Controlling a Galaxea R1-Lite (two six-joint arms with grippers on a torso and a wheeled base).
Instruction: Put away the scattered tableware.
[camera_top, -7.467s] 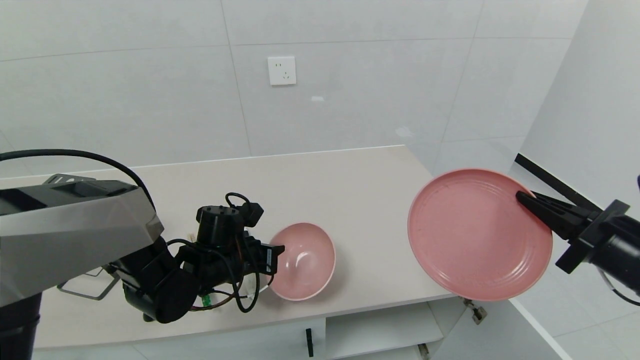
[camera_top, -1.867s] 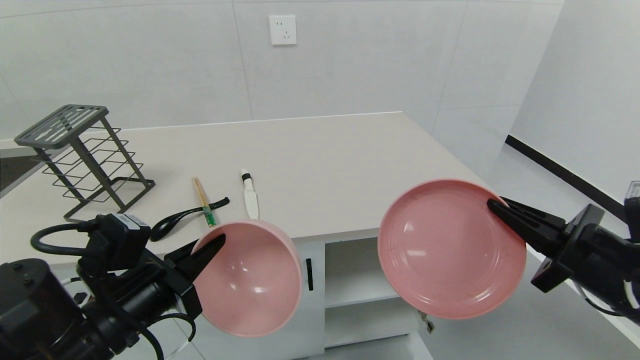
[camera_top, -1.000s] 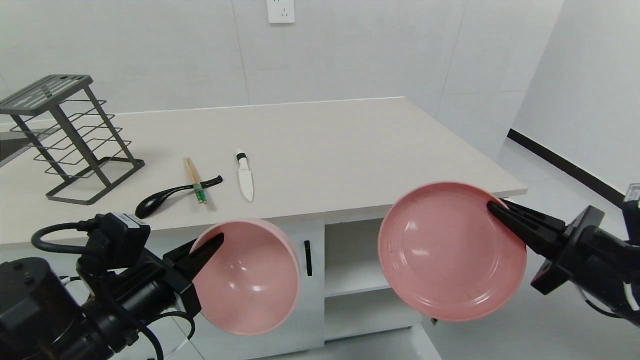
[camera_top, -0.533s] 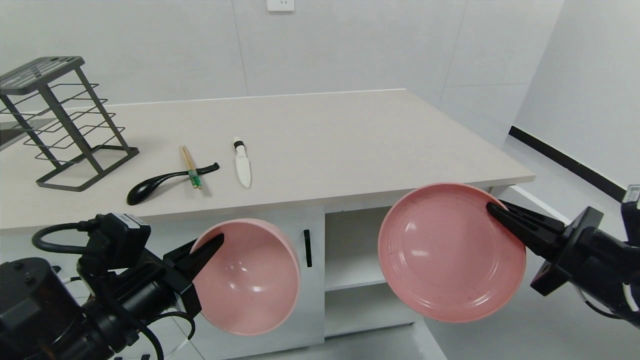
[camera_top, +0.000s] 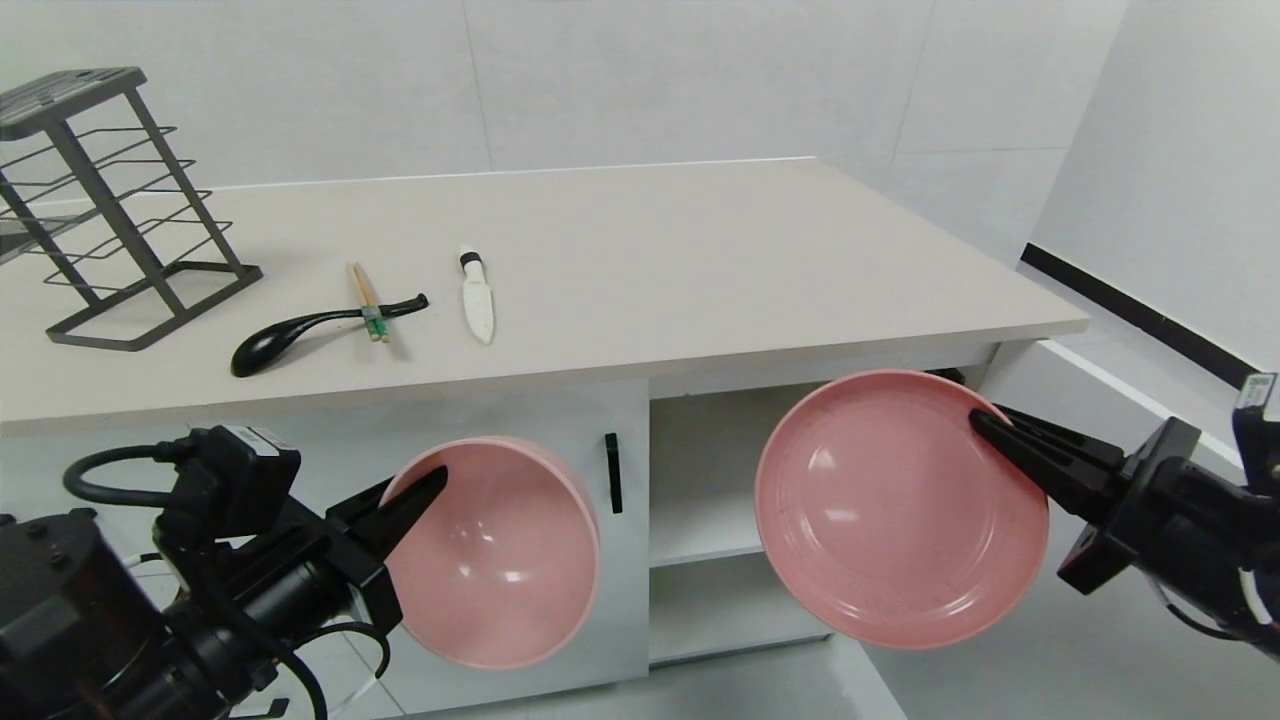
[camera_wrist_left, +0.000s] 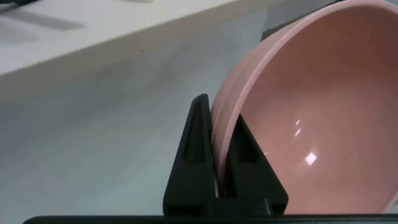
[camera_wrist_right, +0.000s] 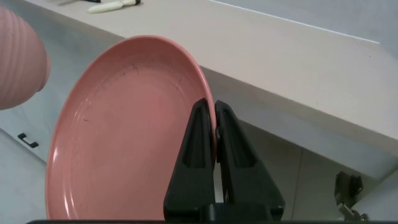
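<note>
My left gripper (camera_top: 425, 487) is shut on the rim of a pink bowl (camera_top: 500, 555), held tilted in front of the white cabinet door, below the counter edge. The left wrist view has the bowl (camera_wrist_left: 311, 118) pinched between the fingers (camera_wrist_left: 199, 143). My right gripper (camera_top: 985, 425) is shut on the rim of a pink plate (camera_top: 895, 505), held tilted before the open cabinet shelf (camera_top: 705, 535). The right wrist view gives the plate (camera_wrist_right: 130, 124) edge in the fingers (camera_wrist_right: 200, 137). On the counter (camera_top: 640, 250) lie a black spoon (camera_top: 290, 335), chopsticks (camera_top: 365, 300) and a white knife (camera_top: 478, 308).
A dark wire rack (camera_top: 105, 200) stands at the counter's far left. The closed cabinet door carries a black handle (camera_top: 612, 472). The open compartment has two shelf levels. White tiled walls stand behind, and the floor lies to the right.
The whole view has shifted: the counter now sits higher and a little nearer, so the camera has lowered. Both arms hold the bowl and plate in the same poses.
</note>
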